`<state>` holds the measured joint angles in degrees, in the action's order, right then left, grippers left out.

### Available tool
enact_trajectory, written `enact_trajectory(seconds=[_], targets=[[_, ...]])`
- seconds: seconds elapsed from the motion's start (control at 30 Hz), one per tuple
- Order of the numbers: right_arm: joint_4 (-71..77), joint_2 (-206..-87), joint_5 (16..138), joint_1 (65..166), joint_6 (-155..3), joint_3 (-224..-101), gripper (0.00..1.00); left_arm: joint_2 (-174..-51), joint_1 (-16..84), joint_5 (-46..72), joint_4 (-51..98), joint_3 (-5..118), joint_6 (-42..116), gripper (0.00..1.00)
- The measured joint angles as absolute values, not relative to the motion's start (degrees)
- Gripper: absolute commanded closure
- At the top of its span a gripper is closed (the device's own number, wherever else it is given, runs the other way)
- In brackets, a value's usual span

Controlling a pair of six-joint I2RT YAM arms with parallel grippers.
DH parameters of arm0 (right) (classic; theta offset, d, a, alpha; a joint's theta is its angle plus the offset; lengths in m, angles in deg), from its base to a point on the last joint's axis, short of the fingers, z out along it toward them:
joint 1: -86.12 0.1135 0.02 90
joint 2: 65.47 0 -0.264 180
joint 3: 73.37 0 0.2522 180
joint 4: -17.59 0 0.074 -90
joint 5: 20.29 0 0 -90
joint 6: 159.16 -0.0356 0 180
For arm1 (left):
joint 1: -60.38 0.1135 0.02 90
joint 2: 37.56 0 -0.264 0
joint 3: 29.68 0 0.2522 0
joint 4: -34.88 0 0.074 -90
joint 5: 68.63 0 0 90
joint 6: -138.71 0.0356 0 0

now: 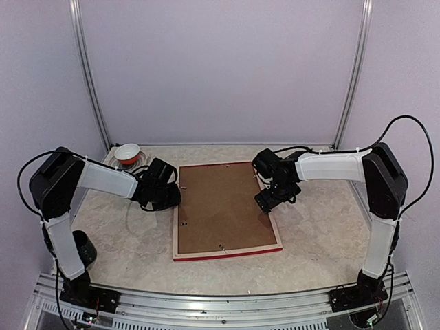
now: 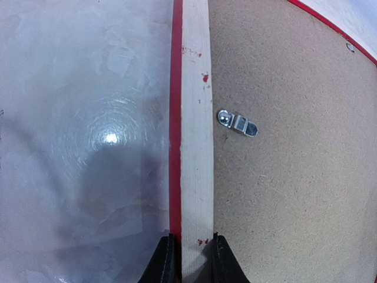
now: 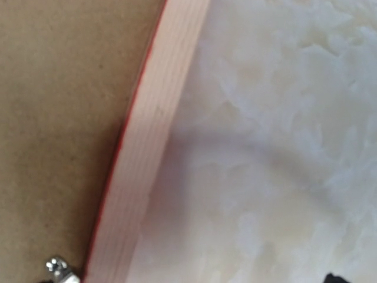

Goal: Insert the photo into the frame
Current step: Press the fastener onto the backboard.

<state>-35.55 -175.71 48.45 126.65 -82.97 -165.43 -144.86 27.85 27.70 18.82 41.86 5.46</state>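
My left tool [image 2: 190, 259] pinches the left rail of the face-down frame [image 1: 227, 253] on the worktop [image 1: 124, 240], my right tool [image 1: 271, 199] hangs spread over its right rail, no photo in sight, so next I reckon I unclip the backing board [image 1: 223, 206].

The frame [image 1: 227, 250] lies face down, red front hidden but for thin edges — the backing board [image 1: 223, 206] covers whatever sits beneath. The left gripper [image 2: 189, 262] is cut off at 6 o'clock; the right wrist view is blurred, a metal clip [image 3: 59, 268] cropped at 7 o'clock.
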Motion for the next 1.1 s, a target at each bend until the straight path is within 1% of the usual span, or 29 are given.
enact_trajectory(seconds=[0.43,0.8,1.1], targets=[[-36.6,-176.6,49.0,126.7,-82.7,-164.1,0.01,-144.9,27.9,27.7,18.8,41.9,5.5,0.86],[-37.0,-178.4,44.0,127.1,-83.9,-166.1,0.01,-144.9,28.0,27.8,18.8,41.9,5.3,0.85],[-34.6,-178.1,44.3,127.1,-84.8,-166.0,0.01,-144.9,28.2,27.8,18.8,41.9,5.1,0.86]])
